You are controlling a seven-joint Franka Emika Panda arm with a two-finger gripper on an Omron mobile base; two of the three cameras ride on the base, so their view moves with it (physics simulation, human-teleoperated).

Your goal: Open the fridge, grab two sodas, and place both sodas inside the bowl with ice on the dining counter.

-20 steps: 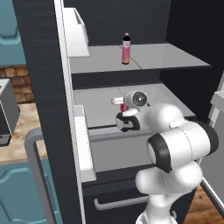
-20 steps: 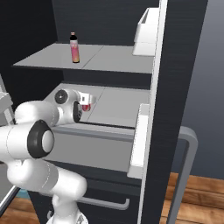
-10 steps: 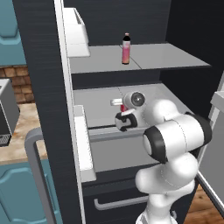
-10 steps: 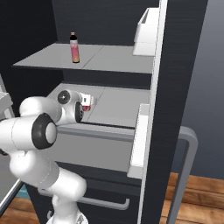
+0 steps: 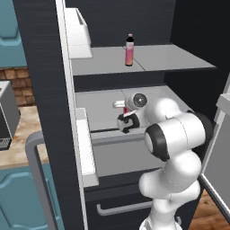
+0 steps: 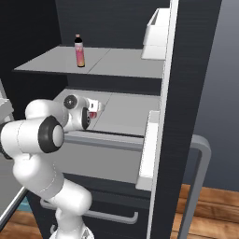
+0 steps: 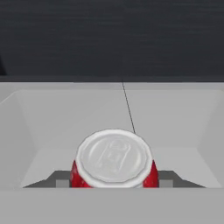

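The black fridge (image 5: pixel 193 31) (image 6: pixel 28 28) stands open with grey shelves. A slim pink-red soda bottle (image 5: pixel 130 50) (image 6: pixel 80 51) stands upright on the upper shelf. My arm reaches onto the lower shelf, where my gripper (image 5: pixel 124 108) (image 6: pixel 95 110) (image 7: pixel 113 183) is shut on a short red soda can (image 5: pixel 127 109) (image 6: pixel 93 114) (image 7: pixel 113 157). In the hand view the can's pale top sits centred, with a dark fingertip (image 7: pixel 61 182) pressed against each side. The bowl and the dining counter are out of view.
An open fridge door with white shelf bins (image 5: pixel 77 28) (image 6: pixel 156 32) and a grey bar handle (image 5: pixel 38 179) (image 6: pixel 196 186) stands beside the arm. The other door (image 5: pixel 220 148) hangs open on the far side. A bottom drawer handle (image 5: pixel 121 209) (image 6: pixel 93 214) lies below. Teal cabinets (image 5: pixel 13 27) stand at left.
The fingers have closed in on the red can. The arm's elbow has shifted slightly; the bottle and can stay in place.
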